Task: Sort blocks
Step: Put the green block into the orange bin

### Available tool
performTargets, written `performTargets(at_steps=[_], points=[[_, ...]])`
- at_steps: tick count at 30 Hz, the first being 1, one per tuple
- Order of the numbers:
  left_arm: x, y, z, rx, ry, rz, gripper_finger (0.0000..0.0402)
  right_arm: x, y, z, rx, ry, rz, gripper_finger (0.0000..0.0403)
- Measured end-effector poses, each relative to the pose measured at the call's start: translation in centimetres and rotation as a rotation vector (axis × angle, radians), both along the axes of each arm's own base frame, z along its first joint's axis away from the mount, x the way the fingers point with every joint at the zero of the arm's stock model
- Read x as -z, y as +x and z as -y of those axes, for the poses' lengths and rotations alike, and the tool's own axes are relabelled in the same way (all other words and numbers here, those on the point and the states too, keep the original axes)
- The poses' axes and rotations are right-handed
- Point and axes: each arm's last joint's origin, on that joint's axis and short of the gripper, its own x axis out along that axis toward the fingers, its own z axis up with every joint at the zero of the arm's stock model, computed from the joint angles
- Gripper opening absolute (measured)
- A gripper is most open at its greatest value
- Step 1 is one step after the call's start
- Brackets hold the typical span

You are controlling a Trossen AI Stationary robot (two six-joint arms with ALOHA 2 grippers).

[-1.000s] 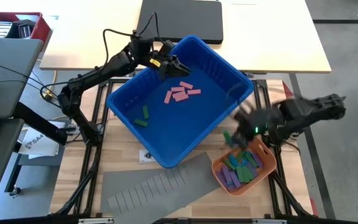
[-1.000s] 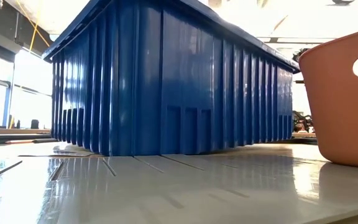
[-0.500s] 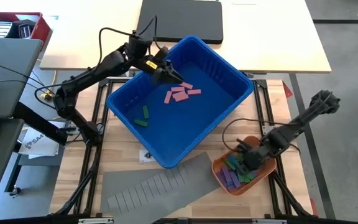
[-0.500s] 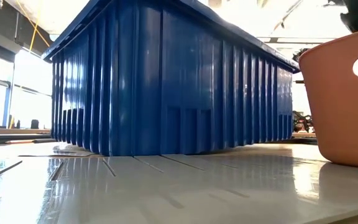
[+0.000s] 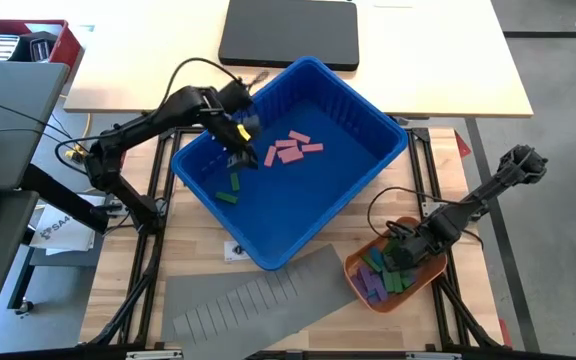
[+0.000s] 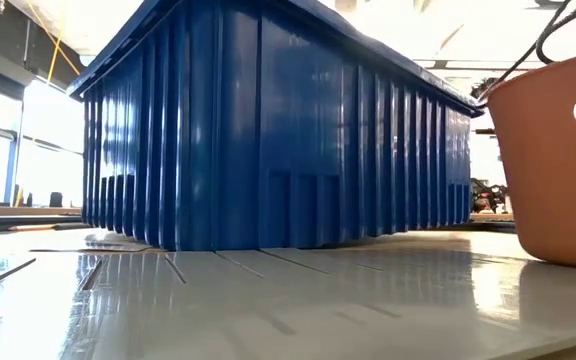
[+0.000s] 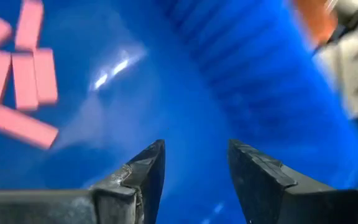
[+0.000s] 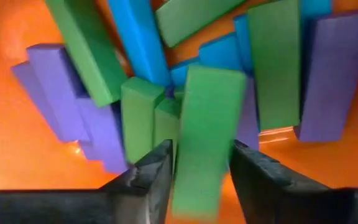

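The green block (image 8: 207,124) may slip back into the orange tray (image 5: 436,268). The right tool (image 5: 400,252) sits around it, but I cannot tell if it grips. Farther off, in the blue bin (image 5: 268,262), the left tool (image 5: 240,155) is half open and empty. Two green blocks (image 5: 232,182) lie near it at 6 o'clock, and pink blocks (image 5: 290,150) at 3 o'clock.

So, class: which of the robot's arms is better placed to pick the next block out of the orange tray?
Right. The right gripper is down in the orange tray, fingers astride a green block; the left gripper is over the blue bin, empty.
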Motion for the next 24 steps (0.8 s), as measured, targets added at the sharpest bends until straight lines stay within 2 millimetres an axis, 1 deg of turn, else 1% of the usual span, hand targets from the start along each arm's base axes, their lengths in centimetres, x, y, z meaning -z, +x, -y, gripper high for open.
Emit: performTargets(at_steps=[3,6,9,13,15,17,20,24], points=[[1.5,-0.3,0.2,0.059,0.008,-0.065,0.0154,0.1,-0.2,0.2,-0.006,-0.018,-0.022,0.0164],[3.3,-0.4,0.5,0.092,-0.010,-0.113,0.0147,0.1,-0.2,0.2,-0.007,-0.018,-0.022,0.0169],[5.1,-0.6,0.5,0.050,-0.034,-0.195,0.0142,-0.3,-0.2,0.1,0.013,-0.015,-0.036,0.0170],[6.8,-0.9,0.5,-0.105,-0.081,-0.311,0.0140,-2.9,0.3,0.0,0.057,-0.044,0.002,0.0169],[7.5,-1.1,0.5,-0.221,-0.142,-0.364,0.0140,-4.5,0.5,0.0,0.073,-0.089,0.052,0.0167],[8.4,-1.2,0.3,-0.377,-0.214,-0.431,0.0140,-6.1,0.6,0.2,0.095,-0.150,0.095,0.0167],[10.4,-1.4,-0.4,-0.547,-0.310,-0.528,0.0147,-8.2,0.5,0.8,0.142,-0.254,0.146,0.0167],[13.3,-1.1,-1.3,-0.684,-0.376,-0.643,0.0169,-10.1,0.0,1.6,0.193,-0.398,0.183,0.0167]])
